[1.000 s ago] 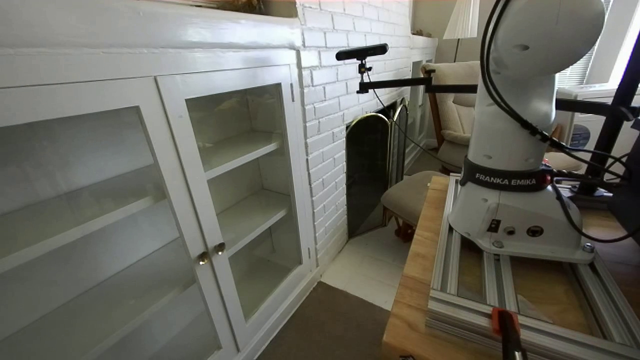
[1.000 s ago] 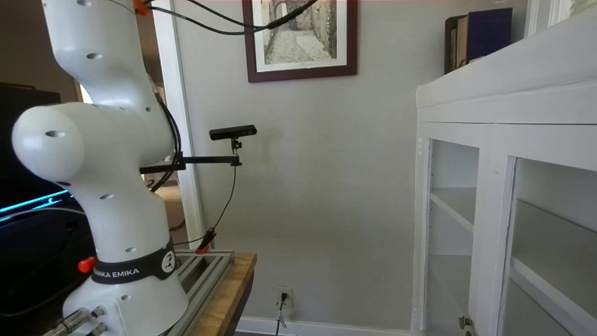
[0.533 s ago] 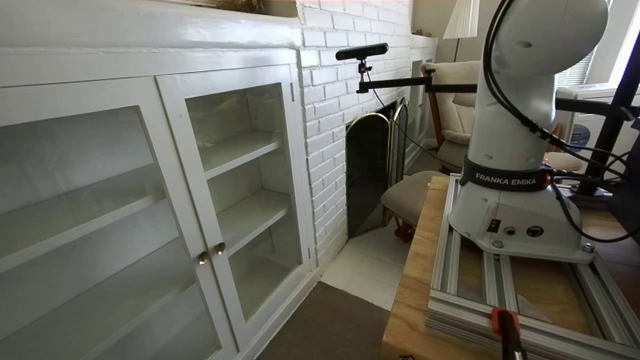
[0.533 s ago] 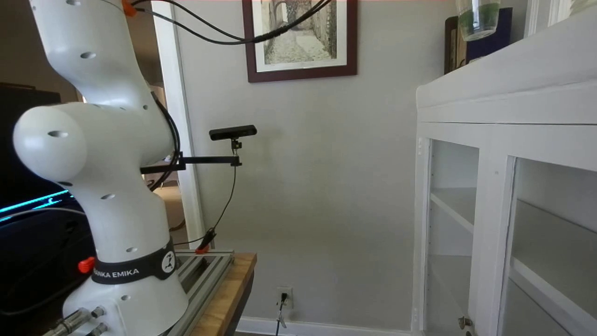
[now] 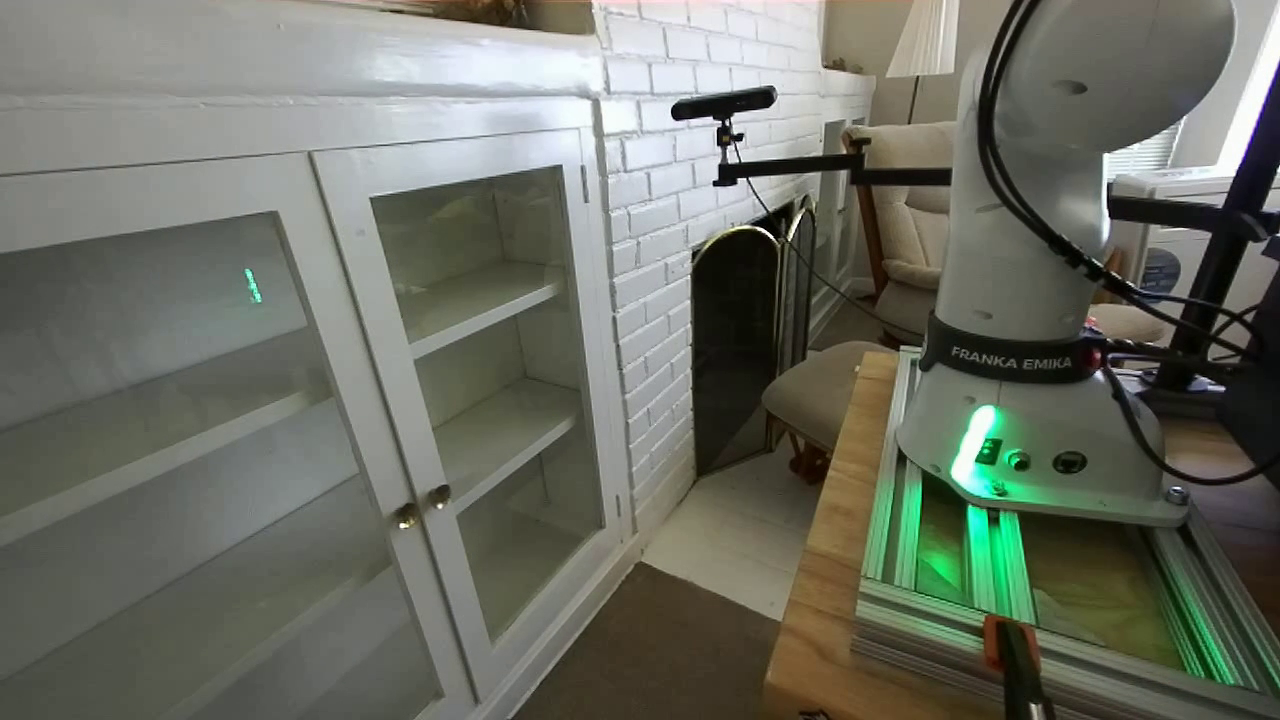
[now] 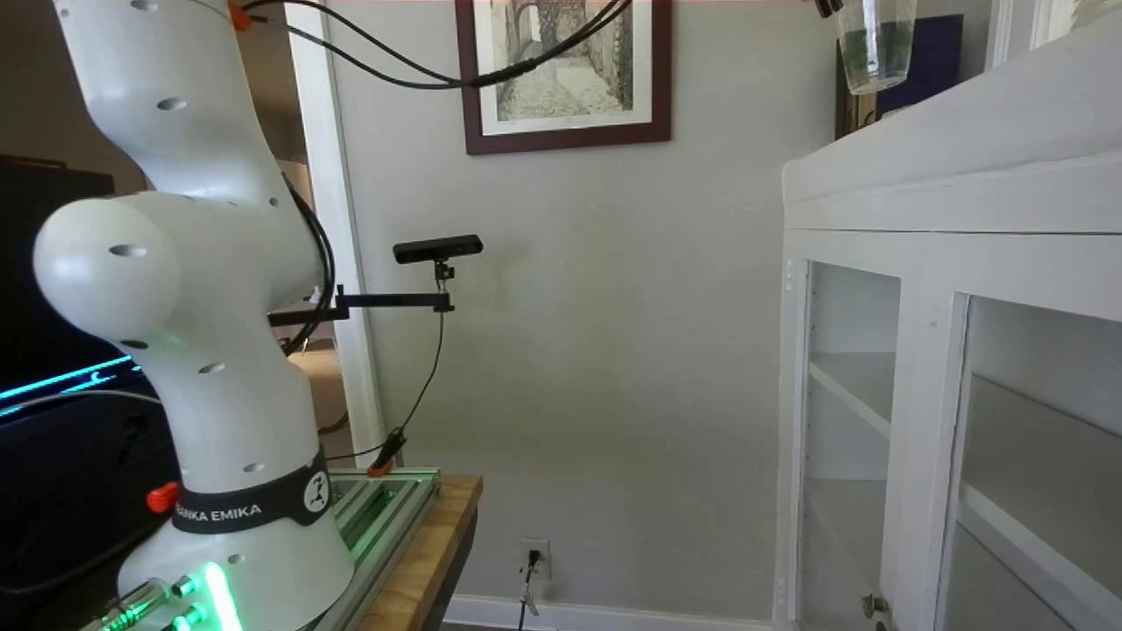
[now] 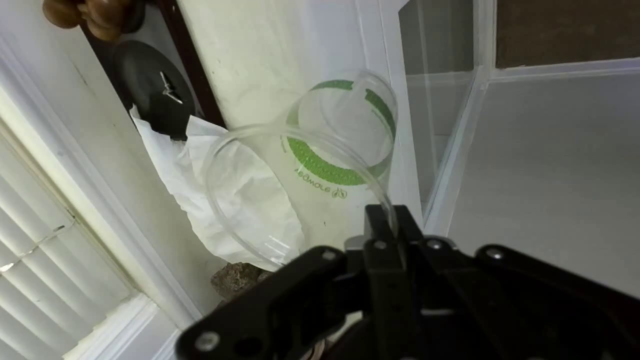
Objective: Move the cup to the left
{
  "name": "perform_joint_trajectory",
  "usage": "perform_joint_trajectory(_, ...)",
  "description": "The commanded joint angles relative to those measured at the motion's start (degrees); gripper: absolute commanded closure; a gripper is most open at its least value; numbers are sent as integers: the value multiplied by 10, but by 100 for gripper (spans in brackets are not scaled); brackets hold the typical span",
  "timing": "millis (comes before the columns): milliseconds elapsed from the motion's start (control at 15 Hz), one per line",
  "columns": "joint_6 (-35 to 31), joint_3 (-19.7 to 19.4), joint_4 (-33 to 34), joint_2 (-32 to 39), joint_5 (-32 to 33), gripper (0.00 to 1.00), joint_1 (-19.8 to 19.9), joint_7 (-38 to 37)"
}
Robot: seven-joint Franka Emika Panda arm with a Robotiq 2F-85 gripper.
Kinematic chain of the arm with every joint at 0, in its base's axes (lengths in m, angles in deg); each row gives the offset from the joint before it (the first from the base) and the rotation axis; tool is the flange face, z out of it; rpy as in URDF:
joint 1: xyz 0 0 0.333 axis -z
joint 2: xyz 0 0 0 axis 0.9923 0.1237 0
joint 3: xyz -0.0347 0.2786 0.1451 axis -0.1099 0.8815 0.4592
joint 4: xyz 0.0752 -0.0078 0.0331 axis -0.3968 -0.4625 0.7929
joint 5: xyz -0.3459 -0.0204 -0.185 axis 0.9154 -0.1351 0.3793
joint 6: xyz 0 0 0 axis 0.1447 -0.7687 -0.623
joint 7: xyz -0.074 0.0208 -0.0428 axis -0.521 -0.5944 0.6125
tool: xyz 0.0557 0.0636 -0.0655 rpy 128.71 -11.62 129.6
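Note:
The cup is clear plastic with a green band. In an exterior view the cup [image 6: 877,53] hangs at the top right, slightly tilted, its bottom apart from the white ledge's edge. It also fills the middle of the wrist view, where the cup [image 7: 327,167] shows its round rim towards the camera. My gripper [image 7: 393,220] is shut on the cup's rim, with the thin wall pinched between the black fingertips. Only a dark bit of the gripper [image 6: 828,7] shows at the top edge of that exterior view. Cup and gripper are out of view in the remaining exterior view [image 5: 1030,250], which shows the arm.
A white cabinet ledge [image 6: 973,127] runs along the wall, with books [image 6: 933,61] on it. In the wrist view a crumpled white paper [image 7: 200,200], a dark framed clock [image 7: 155,95] and brown stones [image 7: 235,280] lie near the cup. A camera [image 6: 438,250] stands on a bracket.
The cup came into an exterior view from above and has moved down and a little left there, held by my gripper. The arm has shifted. A green light now shows on the robot's base.

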Motion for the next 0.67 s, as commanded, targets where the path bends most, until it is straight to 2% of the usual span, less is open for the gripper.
perform_joint_trajectory(0,-17,-11,28,24,-5,98,-15,-9)
perform_joint_trajectory(600,-29,-8,97,86,14,98,-17,-65)
